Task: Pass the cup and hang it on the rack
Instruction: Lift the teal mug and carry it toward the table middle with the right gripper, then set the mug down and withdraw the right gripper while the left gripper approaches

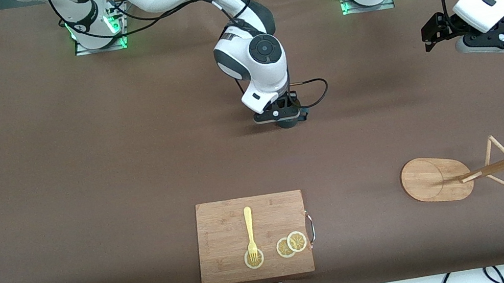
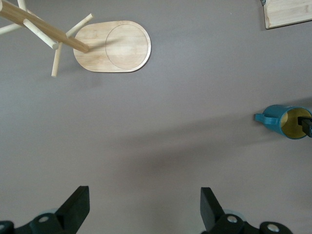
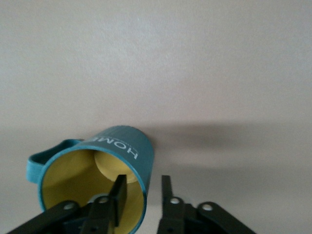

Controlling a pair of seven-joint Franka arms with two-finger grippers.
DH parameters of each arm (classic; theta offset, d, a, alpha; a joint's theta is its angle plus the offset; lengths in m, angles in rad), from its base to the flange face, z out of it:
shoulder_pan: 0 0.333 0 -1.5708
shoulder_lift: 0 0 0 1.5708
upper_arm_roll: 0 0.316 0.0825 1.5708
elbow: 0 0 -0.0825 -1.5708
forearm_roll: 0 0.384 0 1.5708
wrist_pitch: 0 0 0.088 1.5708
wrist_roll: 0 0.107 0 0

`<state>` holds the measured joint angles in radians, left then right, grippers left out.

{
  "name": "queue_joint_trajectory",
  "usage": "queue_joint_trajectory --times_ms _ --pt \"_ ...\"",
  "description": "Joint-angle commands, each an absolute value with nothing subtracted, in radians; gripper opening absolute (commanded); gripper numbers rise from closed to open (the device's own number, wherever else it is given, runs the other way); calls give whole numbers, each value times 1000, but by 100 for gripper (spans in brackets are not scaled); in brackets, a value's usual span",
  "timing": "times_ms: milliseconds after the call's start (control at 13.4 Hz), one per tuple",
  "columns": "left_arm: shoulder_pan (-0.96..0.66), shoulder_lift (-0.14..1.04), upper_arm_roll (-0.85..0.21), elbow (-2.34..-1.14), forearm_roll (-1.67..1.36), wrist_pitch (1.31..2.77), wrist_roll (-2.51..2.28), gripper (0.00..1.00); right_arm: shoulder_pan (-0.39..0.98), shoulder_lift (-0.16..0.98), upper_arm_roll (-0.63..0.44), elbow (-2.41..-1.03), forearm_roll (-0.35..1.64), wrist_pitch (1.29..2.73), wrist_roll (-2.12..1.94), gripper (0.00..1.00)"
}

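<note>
Nearest the front camera, a cutting board [image 1: 252, 237] carried a yellow fork [image 1: 250, 232] and lemon slices [image 1: 291, 244]. Toward the left arm's end of the worktop [image 1: 57, 186] stood the rack [image 1: 437, 179], tipped in the view with its post and pegs splayed. Farther from the camera, at mid-worktop, the right end effector [image 3: 141, 192] had let go of the cup [image 3: 95, 183], one finger inside the rim and one outside. The left end effector [image 2: 144, 204] hung released above bare worktop.
</note>
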<state>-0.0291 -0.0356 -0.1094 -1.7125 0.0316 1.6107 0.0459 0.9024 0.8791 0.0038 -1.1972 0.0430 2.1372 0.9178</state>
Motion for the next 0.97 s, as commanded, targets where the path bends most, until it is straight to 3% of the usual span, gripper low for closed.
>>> queue_joint_trajectory --times_ms 0,75,149,224,447,894 --pt "-29 -46 -114 -1710 46 1598 52 100 882 842 -2 -1170 92 2067 923 70" --pt "-29 -43 -114 -1710 43 1598 51 100 867 809 -2 -1170 109 2045 923 75" --pt "-29 -38 -114 -1710 37 1594 61 100 848 777 -2 -1170 121 2017 922 93" --pt "-31 -28 -114 -1710 34 1566 63 100 824 744 -2 -1170 133 1984 916 100" --pt "-77 5 -114 -1687 26 1480 87 100 726 640 -2 -1180 141 1916 881 100" --pt "-94 52 -120 -1701 -90 1476 443 100 392 526 -5 -1178 172 1634 640 100"
